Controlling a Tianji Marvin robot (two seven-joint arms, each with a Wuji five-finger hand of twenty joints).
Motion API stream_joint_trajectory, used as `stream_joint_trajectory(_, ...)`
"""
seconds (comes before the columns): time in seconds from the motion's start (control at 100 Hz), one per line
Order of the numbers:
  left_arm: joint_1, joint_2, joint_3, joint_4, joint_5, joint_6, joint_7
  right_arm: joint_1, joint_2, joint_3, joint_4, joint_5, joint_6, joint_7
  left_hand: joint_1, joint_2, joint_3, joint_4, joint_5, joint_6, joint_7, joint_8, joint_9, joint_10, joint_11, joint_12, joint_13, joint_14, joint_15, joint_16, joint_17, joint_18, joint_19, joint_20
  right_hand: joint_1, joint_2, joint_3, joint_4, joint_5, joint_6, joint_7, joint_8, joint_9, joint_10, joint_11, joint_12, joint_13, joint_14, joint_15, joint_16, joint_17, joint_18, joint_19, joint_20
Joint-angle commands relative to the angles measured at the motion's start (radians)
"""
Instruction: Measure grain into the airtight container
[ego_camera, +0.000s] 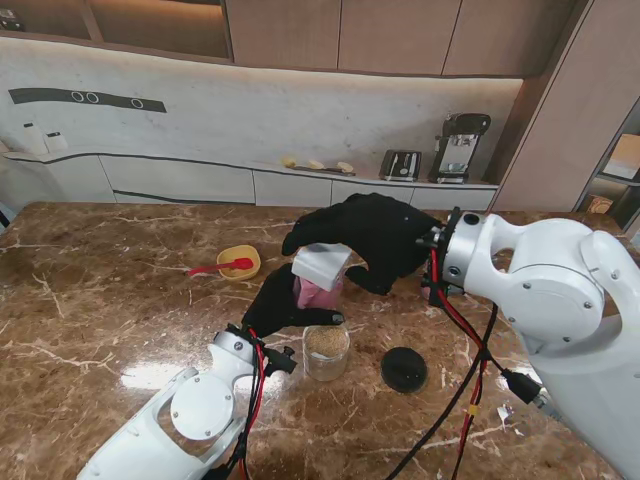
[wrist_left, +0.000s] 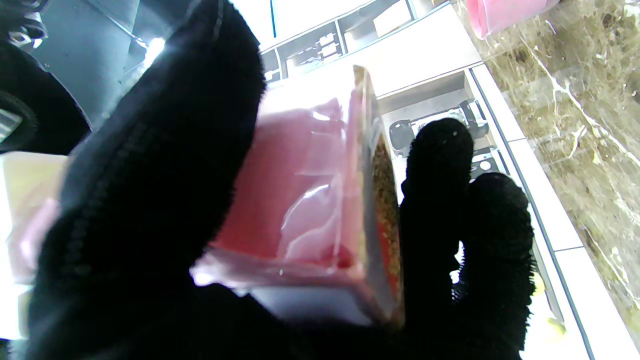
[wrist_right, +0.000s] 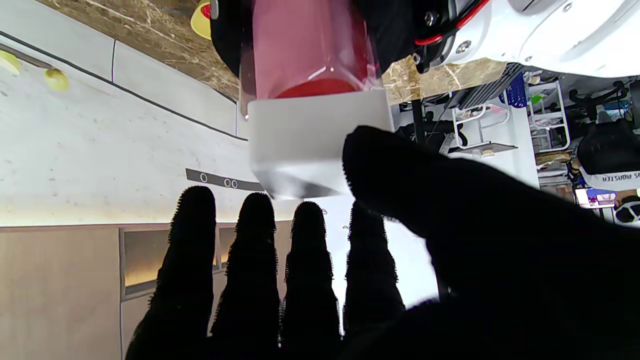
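Note:
My left hand (ego_camera: 283, 305) is shut on a pink see-through container (ego_camera: 318, 292) with a white cap (ego_camera: 321, 264), holding it just above a clear jar (ego_camera: 326, 352) partly filled with grain. The left wrist view shows the pink container (wrist_left: 300, 200) between thumb and fingers (wrist_left: 440, 200), with grain along one wall. My right hand (ego_camera: 372, 235) arches over the white cap (wrist_right: 310, 140). Its fingers (wrist_right: 260, 280) are straight and spread, and the thumb (wrist_right: 450, 200) lies against the cap without a closed hold.
A round black lid (ego_camera: 404, 369) lies on the marble table to the right of the jar. A yellow bowl (ego_camera: 238, 262) with a red spoon sits farther away on the left. Red and black cables hang from both wrists.

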Motion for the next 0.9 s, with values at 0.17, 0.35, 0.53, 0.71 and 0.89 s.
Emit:
stream_joint_trajectory(0.17,0.006,0.0,0.001,-0.005,0.002,-0.001,0.003,0.012,-0.004,-0.031,0.015,-0.048,0.0,-0.009,0.18,0.46,0.279,-0.019,0.212,-0.251,0.217,0.029,0.082,-0.106,0.07,0.01,0.019,-0.074,0.002,0.003,-0.004,-0.022,0.02,0.013,-0.005,0.009,-0.123,-0.067,0.082,-0.062,0.088,0.124,0.105,-0.044,0.07,0.105,0.088,-0.052,0.109,0.095,0.05,-0.017,0.073,0.055)
stream_joint_trajectory(0.35,0.008,0.001,-0.001,-0.007,0.001,-0.002,0.002,0.006,-0.018,-0.052,0.025,-0.097,0.017,-0.07,0.179,0.459,0.28,-0.019,0.212,-0.25,0.217,0.029,0.083,-0.107,0.071,0.01,0.02,-0.074,0.001,0.003,-0.003,-0.021,0.02,0.013,-0.07,0.069,-0.212,-0.077,0.16,-0.067,0.146,0.184,0.244,-0.071,0.139,0.184,0.206,-0.067,0.237,0.192,0.124,-0.017,0.159,0.088)
stream_joint_trajectory(0.53,0.009,0.001,-0.003,-0.008,0.002,-0.006,0.002,-0.01,-0.033,-0.07,0.019,-0.155,0.067,-0.126,0.179,0.46,0.28,-0.019,0.213,-0.25,0.218,0.03,0.083,-0.107,0.071,0.01,0.021,-0.074,0.001,0.003,-0.003,-0.021,0.02,0.013,-0.237,0.162,-0.427,-0.08,0.215,-0.026,0.164,0.179,0.415,-0.084,0.224,0.258,0.334,-0.059,0.364,0.276,0.224,-0.013,0.3,0.099)
stream_joint_trajectory(0.71,0.013,0.001,-0.006,-0.01,0.004,-0.006,0.004,-0.042,-0.054,-0.081,0.011,-0.326,0.084,-0.233,0.179,0.459,0.281,-0.019,0.215,-0.248,0.219,0.03,0.083,-0.105,0.071,0.01,0.02,-0.073,0.001,0.002,-0.003,-0.021,0.02,0.013,-0.597,0.377,-0.598,0.001,0.204,0.023,0.089,0.056,0.558,-0.083,0.289,0.263,0.472,-0.025,0.482,0.283,0.335,-0.014,0.546,0.047)
stream_joint_trajectory(0.89,0.015,0.002,-0.009,-0.013,0.005,-0.005,0.004,-0.072,-0.064,-0.073,0.0,-0.367,0.086,-0.304,0.18,0.458,0.282,-0.02,0.214,-0.248,0.218,0.029,0.084,-0.103,0.071,0.01,0.02,-0.073,0.001,0.003,-0.003,-0.021,0.02,0.013,-0.749,0.537,-0.613,0.016,0.048,0.018,-0.05,-0.064,0.362,-0.044,0.061,0.078,0.325,0.023,0.181,0.13,0.2,-0.002,0.384,-0.054)
